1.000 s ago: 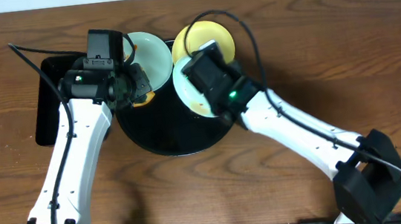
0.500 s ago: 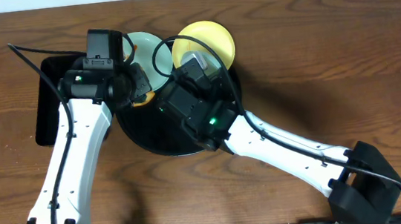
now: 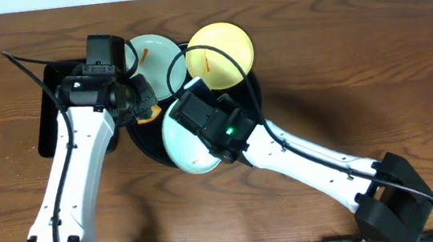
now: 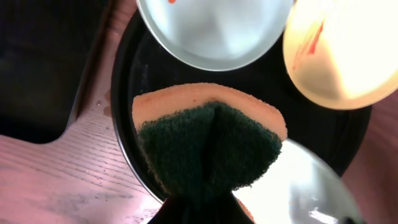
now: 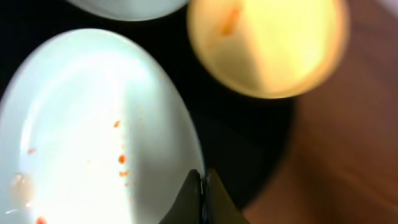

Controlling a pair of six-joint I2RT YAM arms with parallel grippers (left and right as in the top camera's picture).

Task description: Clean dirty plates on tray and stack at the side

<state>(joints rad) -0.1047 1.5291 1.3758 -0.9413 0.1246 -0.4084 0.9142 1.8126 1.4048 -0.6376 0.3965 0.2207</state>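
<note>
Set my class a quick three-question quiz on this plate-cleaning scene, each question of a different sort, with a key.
1. True or false: the left gripper is shut on a sponge.
2. The right gripper pinches: A) a cup; B) the rim of a pale blue-green plate; C) nothing.
3. What colour is the streak on the yellow plate?
Key: 1 true; 2 B; 3 orange.

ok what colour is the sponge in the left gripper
The sponge is dark green on an orange backing, clearest in the left wrist view.
</note>
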